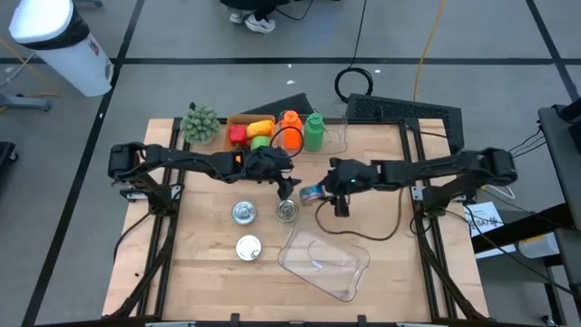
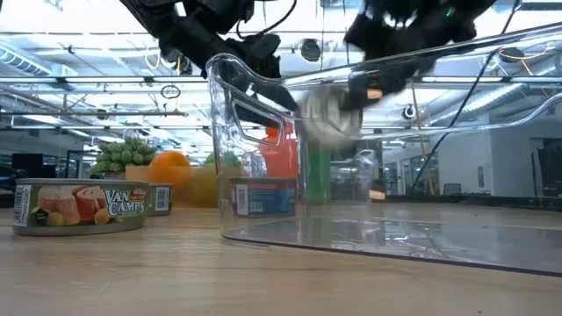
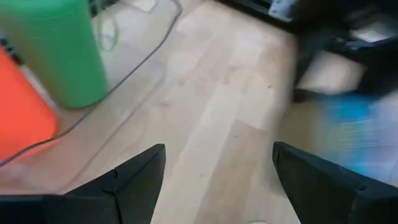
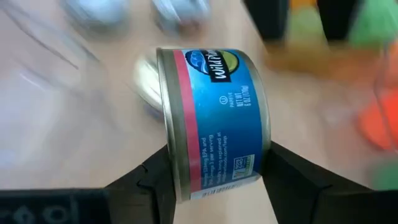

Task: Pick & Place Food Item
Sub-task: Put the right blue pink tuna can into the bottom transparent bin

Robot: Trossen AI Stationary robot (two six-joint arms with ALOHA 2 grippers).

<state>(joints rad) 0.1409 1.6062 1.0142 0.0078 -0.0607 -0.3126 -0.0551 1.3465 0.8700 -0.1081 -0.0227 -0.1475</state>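
On the pale wooden table point(image 1: 209, 272), my right gripper point(image 4: 214, 167) clamps the blue-labelled round tin can point(image 4: 211, 118) mid-table, lifted; the clear plastic bin point(image 1: 325, 263) awaits it. My left gripper point(image 3: 217, 171) hangs open, empty.

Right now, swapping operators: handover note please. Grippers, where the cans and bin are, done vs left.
Right gripper: shut on the blue-label can, held off the table at mid-table, beside the clear bin, not over it.
Left gripper: open, empty, above the table near the green bottle.
On the table: three more cans, left of the bin.
Done: one can picked.
Left: nothing is in the bin as far as I can tell; presumably the held can goes in.
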